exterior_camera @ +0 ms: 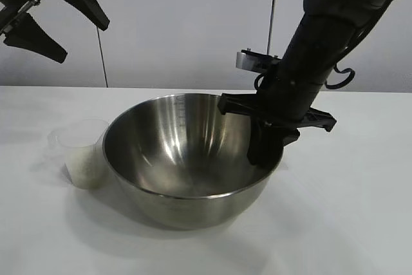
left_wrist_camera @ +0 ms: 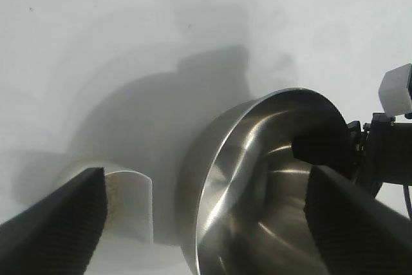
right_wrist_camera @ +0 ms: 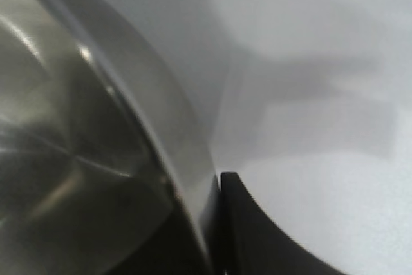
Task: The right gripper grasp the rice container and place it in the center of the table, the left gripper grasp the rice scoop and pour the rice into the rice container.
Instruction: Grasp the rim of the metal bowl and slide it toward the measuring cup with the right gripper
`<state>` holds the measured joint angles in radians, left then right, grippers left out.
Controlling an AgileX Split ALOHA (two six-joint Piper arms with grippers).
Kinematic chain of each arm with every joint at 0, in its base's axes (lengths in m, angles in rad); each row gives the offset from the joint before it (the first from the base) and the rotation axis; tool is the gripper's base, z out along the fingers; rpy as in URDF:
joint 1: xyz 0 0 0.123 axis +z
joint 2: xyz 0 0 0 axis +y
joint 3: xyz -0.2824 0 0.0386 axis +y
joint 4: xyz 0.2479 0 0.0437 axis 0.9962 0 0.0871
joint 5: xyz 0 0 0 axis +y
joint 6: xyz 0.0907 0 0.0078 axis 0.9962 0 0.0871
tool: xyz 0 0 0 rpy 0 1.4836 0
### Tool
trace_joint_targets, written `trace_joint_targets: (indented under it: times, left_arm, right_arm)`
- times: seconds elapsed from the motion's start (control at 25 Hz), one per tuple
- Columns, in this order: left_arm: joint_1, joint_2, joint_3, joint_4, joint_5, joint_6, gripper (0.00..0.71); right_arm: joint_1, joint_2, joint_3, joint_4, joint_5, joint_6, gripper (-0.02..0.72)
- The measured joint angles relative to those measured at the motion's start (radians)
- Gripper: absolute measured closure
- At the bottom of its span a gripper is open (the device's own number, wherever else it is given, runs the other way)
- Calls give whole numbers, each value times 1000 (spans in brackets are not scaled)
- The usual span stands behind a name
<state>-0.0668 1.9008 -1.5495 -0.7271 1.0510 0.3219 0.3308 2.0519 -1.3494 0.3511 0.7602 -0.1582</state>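
Note:
The rice container point(exterior_camera: 187, 159), a wide shiny steel bowl, sits on the white table point(exterior_camera: 347, 223) near the middle. My right gripper point(exterior_camera: 270, 143) is shut on its right rim, one finger inside the bowl and one outside; the right wrist view shows the rim point(right_wrist_camera: 161, 120) pinched against the outer finger point(right_wrist_camera: 257, 230). The rice scoop point(exterior_camera: 82, 156), a clear plastic cup with white rice point(exterior_camera: 87, 169) in it, stands just left of the bowl, touching or nearly touching it. My left gripper point(exterior_camera: 55, 17) is open and empty, high above the scoop. The scoop point(left_wrist_camera: 129, 204) and the bowl point(left_wrist_camera: 270, 185) show between its fingers.
A grey wall runs behind the table. The table's front and right show only bare white surface point(exterior_camera: 360, 178).

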Motion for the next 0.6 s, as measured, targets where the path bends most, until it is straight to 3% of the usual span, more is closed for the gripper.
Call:
trace_joint_targets:
  times: [0.4, 0.52, 0.6]
  left_arm:
    - [0, 0, 0, -1, 0, 0, 106]
    - [0, 0, 0, -1, 0, 0, 106]
    - [0, 0, 0, -1, 0, 0, 106]
  right_arm:
    - [0, 1, 0, -10, -26, 0, 670]
    - [0, 0, 0, -8, -27, 0, 618]
    - [0, 0, 0, -8, -27, 0, 539]
